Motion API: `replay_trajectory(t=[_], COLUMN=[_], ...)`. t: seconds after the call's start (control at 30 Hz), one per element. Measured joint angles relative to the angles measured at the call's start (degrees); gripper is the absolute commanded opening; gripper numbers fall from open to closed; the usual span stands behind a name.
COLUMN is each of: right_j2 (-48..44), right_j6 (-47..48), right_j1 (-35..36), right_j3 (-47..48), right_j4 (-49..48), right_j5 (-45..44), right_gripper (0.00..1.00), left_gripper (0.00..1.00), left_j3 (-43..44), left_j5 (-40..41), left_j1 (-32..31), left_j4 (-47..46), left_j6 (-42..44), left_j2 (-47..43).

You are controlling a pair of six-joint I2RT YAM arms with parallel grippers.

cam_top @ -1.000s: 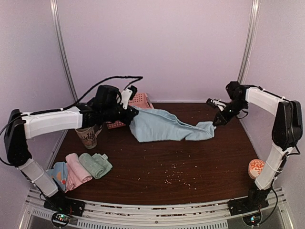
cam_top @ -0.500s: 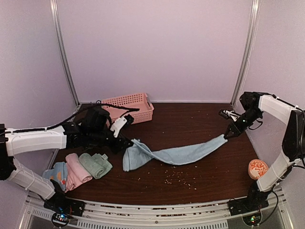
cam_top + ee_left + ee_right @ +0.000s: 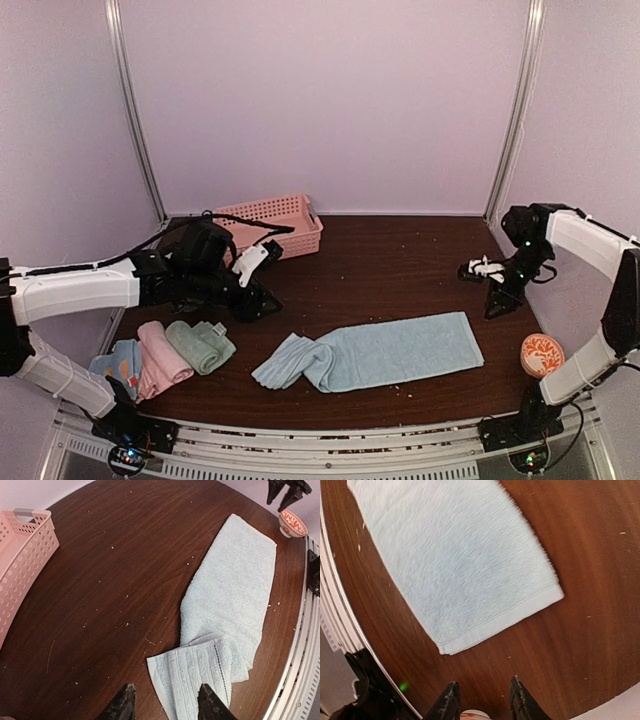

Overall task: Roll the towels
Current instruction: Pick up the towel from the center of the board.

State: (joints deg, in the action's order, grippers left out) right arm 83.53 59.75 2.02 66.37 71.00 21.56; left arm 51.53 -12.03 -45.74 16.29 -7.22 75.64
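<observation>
Fingers [image 3: 123, 707] of my left gripper [image 3: 165, 707] and right gripper [image 3: 482, 700] hang part-open, empty; light blue towel [image 3: 385, 350] lies spread lower centre on crumb-speckled dark wood table [image 3: 380, 260], lilac walls [image 3: 330, 100] around.

Our left arm [image 3: 80, 285] reaches in from the left, its white forearm nearly level. The wrist bends so that the left end effector [image 3: 258, 303] points down and to the right, held low. In the left wrist view its two dark fingers [image 3: 122, 707] stand apart with nothing gripped between them. Our right arm [image 3: 585, 235] rises from its base, folds at the elbow and turns inward, and the right end effector [image 3: 497, 303] aims downward. Its fingertips [image 3: 451, 702] also stand parted, holding nothing.
</observation>
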Motion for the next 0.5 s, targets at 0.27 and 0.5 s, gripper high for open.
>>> replay_trajectory(t=[0.27,0.5], right_j2=[-7.5,-9.4], right_j6=[9.7,11.0], right_j1=[9.5,14.8], right_j3=[-21.1,-27.3], right_j4=[-4.6,-13.3], right_j5=[-8.4,-12.2], right_gripper=[0.42,0.4], left_gripper=[0.43,0.42], left_j3=[-0.6,-0.5], left_j5=[0.5,0.5], left_j1=[0.0,0.0], left_j4=[-3.5,-4.3], left_j6=[-3.9,-6.0], left_j2=[4.3,6.4])
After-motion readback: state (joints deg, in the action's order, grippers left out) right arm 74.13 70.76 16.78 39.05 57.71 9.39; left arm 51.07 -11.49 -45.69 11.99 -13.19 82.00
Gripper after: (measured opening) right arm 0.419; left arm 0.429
